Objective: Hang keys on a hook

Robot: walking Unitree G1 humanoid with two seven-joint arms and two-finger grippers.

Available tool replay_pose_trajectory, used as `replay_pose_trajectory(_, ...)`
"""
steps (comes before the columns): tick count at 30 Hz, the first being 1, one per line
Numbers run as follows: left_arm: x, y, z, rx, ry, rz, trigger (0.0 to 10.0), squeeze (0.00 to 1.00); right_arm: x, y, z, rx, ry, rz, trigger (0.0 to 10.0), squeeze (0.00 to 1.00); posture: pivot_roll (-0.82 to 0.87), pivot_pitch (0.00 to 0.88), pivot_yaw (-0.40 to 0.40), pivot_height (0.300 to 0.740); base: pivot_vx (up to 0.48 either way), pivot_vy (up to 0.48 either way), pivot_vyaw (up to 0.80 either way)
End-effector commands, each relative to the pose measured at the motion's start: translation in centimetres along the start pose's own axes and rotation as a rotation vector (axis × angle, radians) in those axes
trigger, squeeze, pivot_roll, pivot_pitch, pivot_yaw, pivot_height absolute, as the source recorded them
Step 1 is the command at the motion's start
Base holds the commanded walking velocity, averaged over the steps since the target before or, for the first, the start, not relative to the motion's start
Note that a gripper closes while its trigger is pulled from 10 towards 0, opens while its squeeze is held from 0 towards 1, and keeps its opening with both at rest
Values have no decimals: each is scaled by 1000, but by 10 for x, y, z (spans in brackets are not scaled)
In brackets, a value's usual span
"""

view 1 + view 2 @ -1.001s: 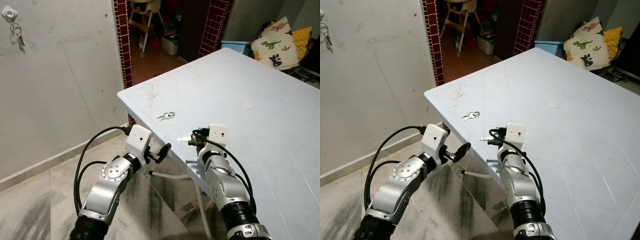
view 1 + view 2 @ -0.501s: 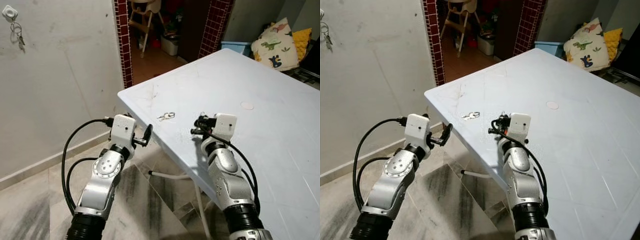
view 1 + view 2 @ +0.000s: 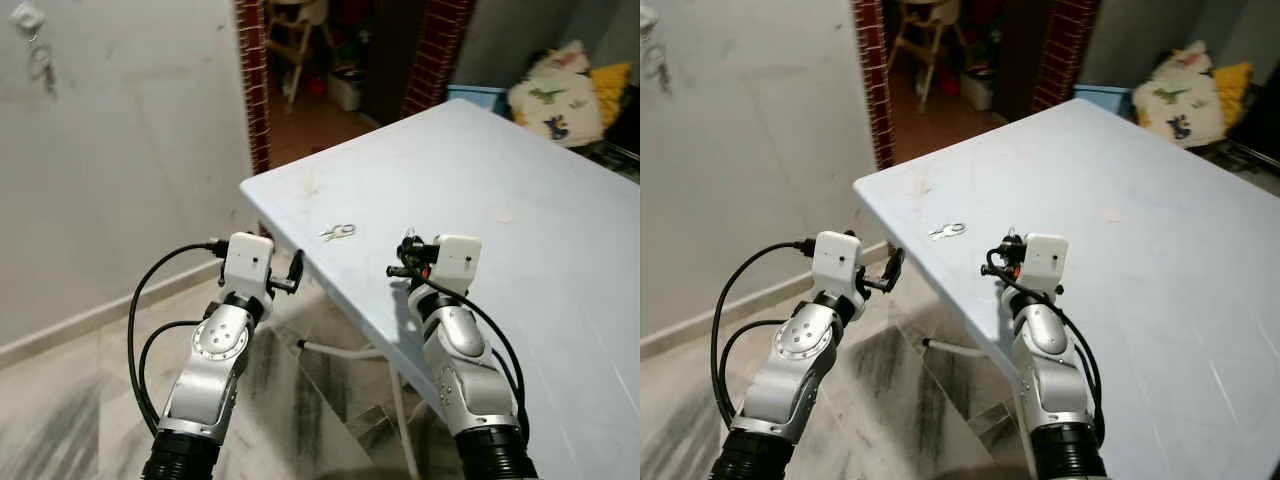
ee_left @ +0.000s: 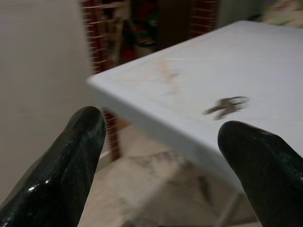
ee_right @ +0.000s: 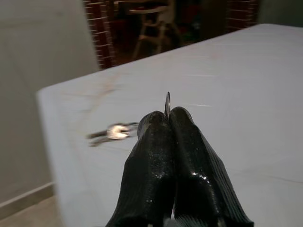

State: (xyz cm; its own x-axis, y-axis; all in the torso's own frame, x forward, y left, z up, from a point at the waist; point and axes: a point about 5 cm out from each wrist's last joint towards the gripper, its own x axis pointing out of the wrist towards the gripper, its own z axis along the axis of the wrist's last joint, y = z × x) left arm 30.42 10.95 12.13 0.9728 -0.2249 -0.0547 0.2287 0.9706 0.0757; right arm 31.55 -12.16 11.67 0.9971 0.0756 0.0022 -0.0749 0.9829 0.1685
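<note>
Big pale-blue table point(image 3: 520, 190) takes up the right of the head views, its far side cut off by the frame edge; grey wall point(image 3: 130, 150) to the left, with a brick-framed doorway point(image 3: 340, 60) behind the table corner, and what stands inside the dim room is too blurred to name; up in the wall's top corner sits a white hook point(image 3: 27, 14) with something dangling from it, smeared, hard to read. Left gripper point(image 3: 294, 272) hovers off the table's near edge, just short of the corner, fingers spread wide with nothing between them; right gripper point(image 3: 403, 256) is raised over the table top, fingers pressed tight together, and in its wrist view a thin metal ring point(image 5: 167, 104) pokes up between the tips, the rest of it hidden by the fingers point(image 5: 156, 156). The keys point(image 3: 336, 232) lie flat on the table near its corner, ahead of both grippers, touching neither; small and blurred.
</note>
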Motion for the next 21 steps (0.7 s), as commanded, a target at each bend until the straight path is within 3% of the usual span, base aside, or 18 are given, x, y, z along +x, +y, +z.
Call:
replay_pose_trajectory(1, 1, 1, 6, 13, -27, -11, 10000, 0, 1, 3, 5, -4, -9, 12, 10000, 0, 96, 0, -54, 740, 0, 0, 0)
replay_pose_trajectory(21, 2, 0, 5, -16, -19, -6, 10000, 0, 0, 2, 5, -9, 0, 4, 10000, 0, 95, 0, -52, 740, 0, 0, 0)
